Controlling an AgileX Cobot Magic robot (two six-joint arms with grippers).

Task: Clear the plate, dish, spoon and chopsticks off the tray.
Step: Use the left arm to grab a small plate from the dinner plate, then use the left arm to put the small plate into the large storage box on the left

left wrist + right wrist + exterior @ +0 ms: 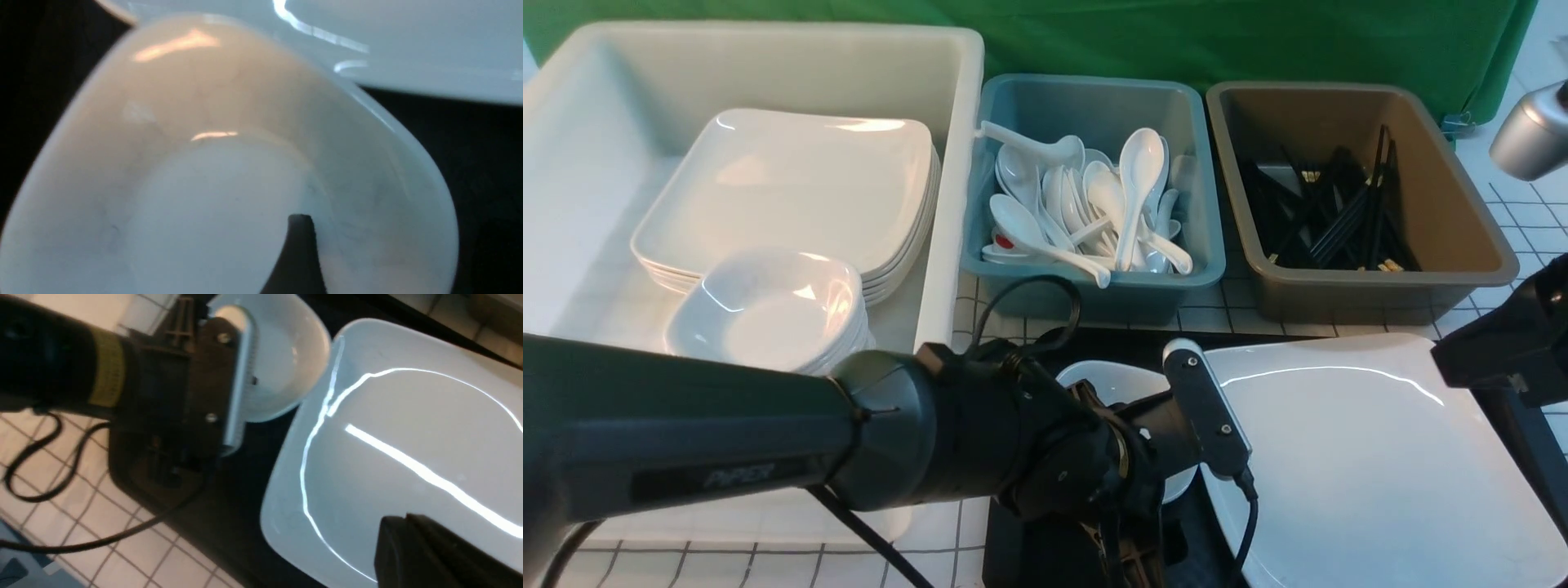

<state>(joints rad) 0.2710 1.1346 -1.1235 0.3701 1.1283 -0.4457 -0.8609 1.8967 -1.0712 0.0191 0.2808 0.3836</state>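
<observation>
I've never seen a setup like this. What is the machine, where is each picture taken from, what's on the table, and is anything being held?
It is a robot whose left arm and right arm each end in a two-fingered gripper. The wide picture looks forward from between the arms; the other two come from cameras on the wrists. On the black tray are a small white dish and a large white plate. Behind stand a white tub of stacked plates and dishes, a blue bin of spoons and a brown bin of chopsticks. The left gripper reaches into the dish, one finger inside it; it is not gripping it yet. The right gripper is shut above the plate, holding nothing visible.
</observation>
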